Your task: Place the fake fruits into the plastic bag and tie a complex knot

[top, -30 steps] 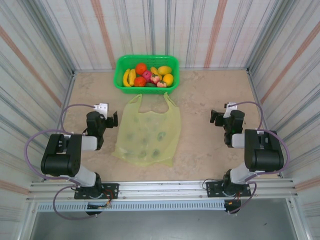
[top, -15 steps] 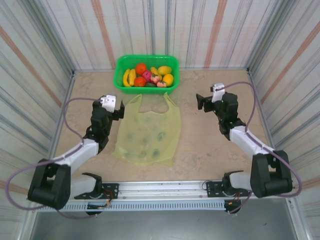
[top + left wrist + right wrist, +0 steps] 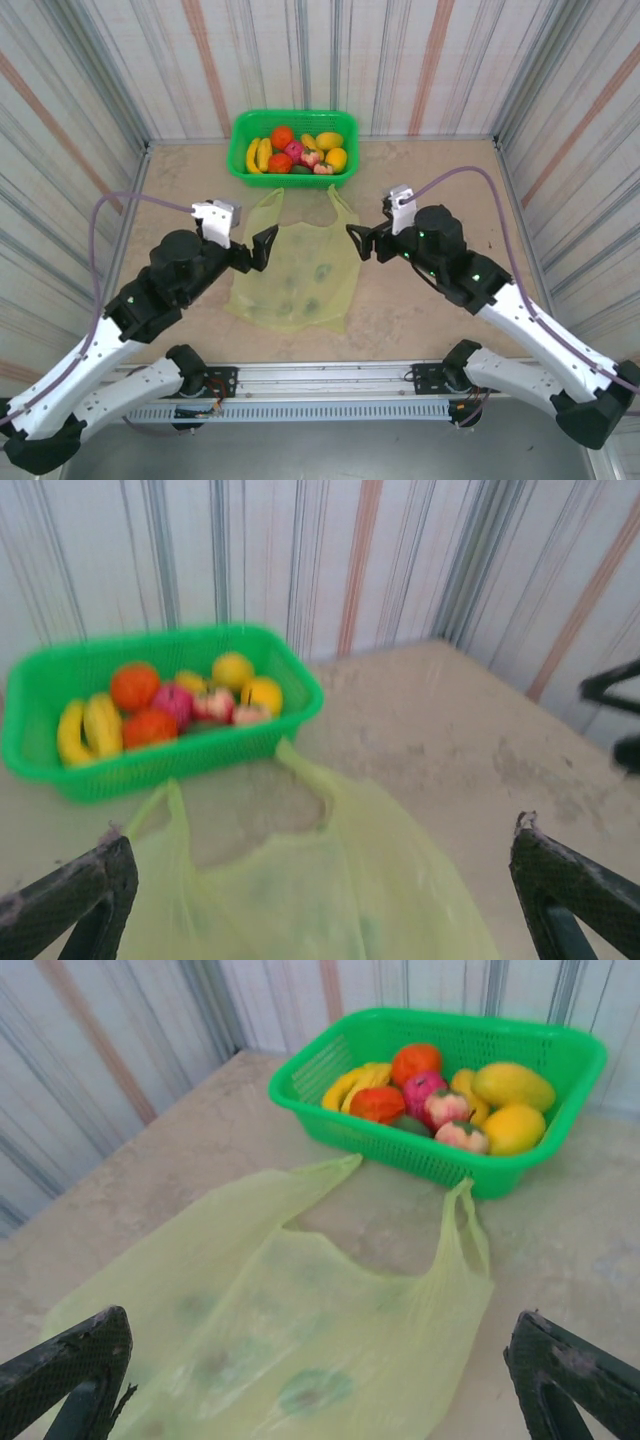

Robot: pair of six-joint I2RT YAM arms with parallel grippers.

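Left gripper (image 3: 257, 250) and right gripper (image 3: 362, 243) are hovering wide open, flanking plastic bag (image 3: 295, 275), which is lying flat. Fake fruits (image 3: 297, 152) are sitting in basket (image 3: 240, 172). Best: pinch 1 handle each, spread mouth.

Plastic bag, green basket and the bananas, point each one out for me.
Plastic bag (image 3: 295, 270), top external view, middle of the film.
Green basket (image 3: 400, 1150), right wrist view, near wall.
Bananas (image 3: 100, 725), left wrist view, middle of one banana.
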